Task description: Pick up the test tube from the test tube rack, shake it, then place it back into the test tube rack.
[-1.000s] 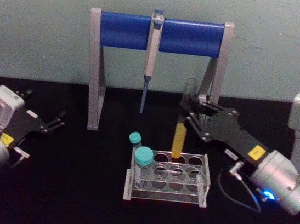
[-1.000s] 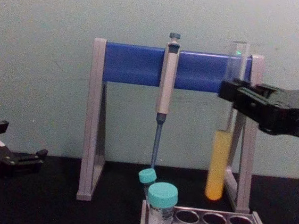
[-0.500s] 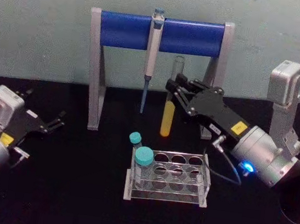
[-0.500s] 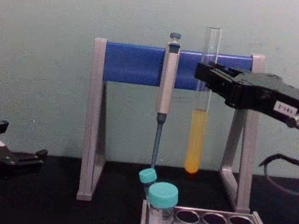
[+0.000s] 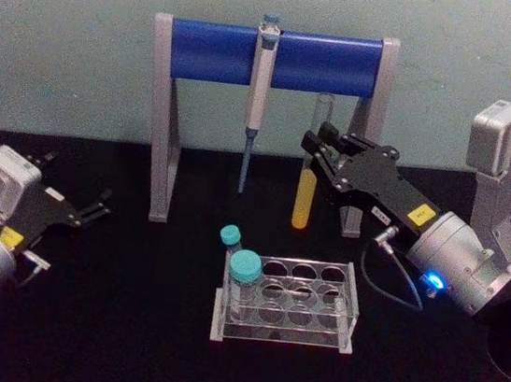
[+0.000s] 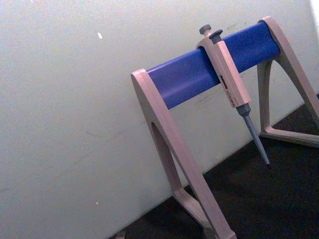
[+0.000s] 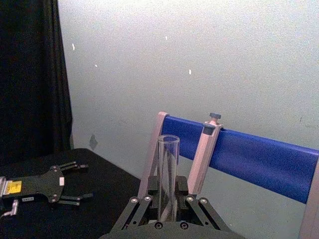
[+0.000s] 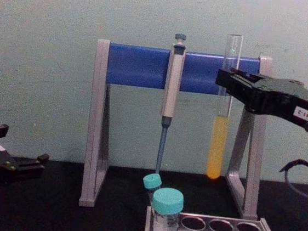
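- Right now we have the test tube (image 5: 305, 196) up in the air, close to upright, just far of the test tube rack (image 5: 350, 312) and clear of its holes. It hangs right of the pipette (image 5: 260, 88), before the right leg of the blue-barred stand (image 5: 217, 52).
- We judge the tube light, stiff and fragile. It is thin bare glass, smooth enough to slip, and uncapped, so the yellow-orange liquid in its lower part could spill if a shake tips it far off upright.
- The best place to hold, as we see it, is the clear upper part, above the liquid and below the open mouth, and that is where it is held.
- The right gripper (image 5: 317, 154) reaches in from the right. Its fingers are closed on the tube from both sides, with only the width of the glass between them. The mouth stands above them and the liquid hangs below.
- We think a firm but gentle squeeze suits it: too hard may crack the glass, too slack may let it slide down.
- The left gripper (image 5: 101, 206) rests low at the left of the table (image 5: 125, 325), well apart from the rack, its fingers spread fully with nothing between them.
- Two teal-capped vials (image 5: 242, 279) stand at the rack's left end, and the return to a hole should keep clear of them.
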Controlling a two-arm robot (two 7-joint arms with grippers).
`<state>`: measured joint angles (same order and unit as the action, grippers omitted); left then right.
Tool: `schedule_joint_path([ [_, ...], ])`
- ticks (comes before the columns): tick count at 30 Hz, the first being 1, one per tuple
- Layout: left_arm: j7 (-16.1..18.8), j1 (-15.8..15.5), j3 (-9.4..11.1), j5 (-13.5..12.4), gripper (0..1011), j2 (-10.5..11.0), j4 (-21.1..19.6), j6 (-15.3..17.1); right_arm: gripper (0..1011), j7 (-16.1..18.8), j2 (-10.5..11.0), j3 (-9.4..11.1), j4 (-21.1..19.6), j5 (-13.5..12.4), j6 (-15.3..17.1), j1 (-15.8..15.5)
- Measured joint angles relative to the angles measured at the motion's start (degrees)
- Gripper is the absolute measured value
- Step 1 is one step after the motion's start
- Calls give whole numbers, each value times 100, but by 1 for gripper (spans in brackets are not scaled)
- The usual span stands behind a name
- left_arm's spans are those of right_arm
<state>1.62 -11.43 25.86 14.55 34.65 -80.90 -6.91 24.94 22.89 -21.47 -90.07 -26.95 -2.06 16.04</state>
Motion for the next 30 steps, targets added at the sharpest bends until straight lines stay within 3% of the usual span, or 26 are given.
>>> schedule_joint_path([
  [7,0,0,0,0,1001,0,0,0,218,37,14,29,-52,2,-5,-47],
  [18,0,0,0,0,1001,0,0,0,218,274,303,104,-588,-170,-149,-528],
  [22,0,0,0,0,1001,0,0,0,218,439,424,60,-749,-255,-251,-754],
  [30,0,0,0,0,1001,0,0,0,218,531,469,-43,-717,-339,-345,-931],
])
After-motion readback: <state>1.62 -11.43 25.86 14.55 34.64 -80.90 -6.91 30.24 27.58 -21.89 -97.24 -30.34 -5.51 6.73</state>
